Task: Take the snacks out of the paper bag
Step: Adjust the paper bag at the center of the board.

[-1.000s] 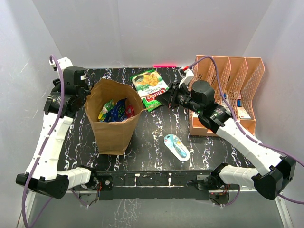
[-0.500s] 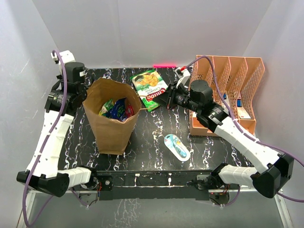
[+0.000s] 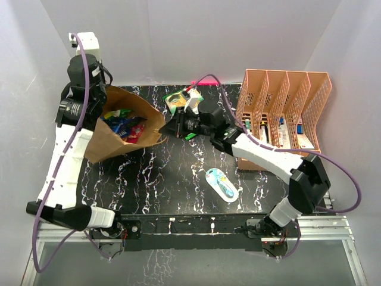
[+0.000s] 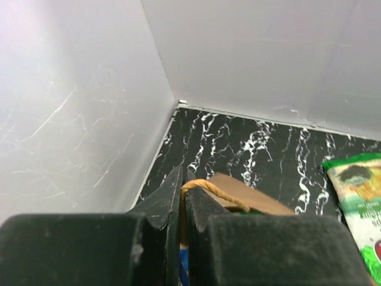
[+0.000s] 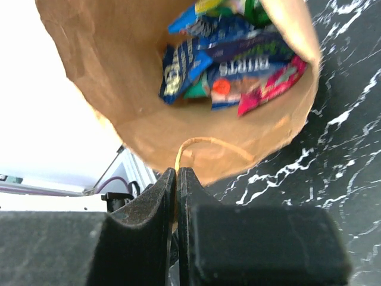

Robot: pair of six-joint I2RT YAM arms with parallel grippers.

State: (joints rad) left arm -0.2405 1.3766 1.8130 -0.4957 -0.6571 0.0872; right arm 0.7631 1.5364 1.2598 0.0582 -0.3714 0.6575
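Note:
The brown paper bag (image 3: 110,142) is tipped, its mouth facing up and to the right. Several snacks (image 3: 122,122) lie inside: blue, red and green packets (image 5: 229,65). My left gripper (image 3: 100,101) is at the bag's far-left rim, shut on a twisted paper handle (image 4: 205,187). My right gripper (image 3: 168,128) is at the rim's right side, shut on the other handle (image 5: 202,142). A green chip bag (image 3: 177,100) lies on the table behind the right arm, which partly hides it; it also shows as a green packet (image 4: 360,208) in the left wrist view.
A white-and-teal blister pack (image 3: 222,183) lies on the black marbled table (image 3: 178,179) near the front. The peach mesh organizer (image 3: 286,107) stands at the right. White walls close in on the left and back.
The left gripper shut on the bag's handle and rose. The bag went from upright to tipped and shifted left and back. The right arm swung left to the bag's rim.

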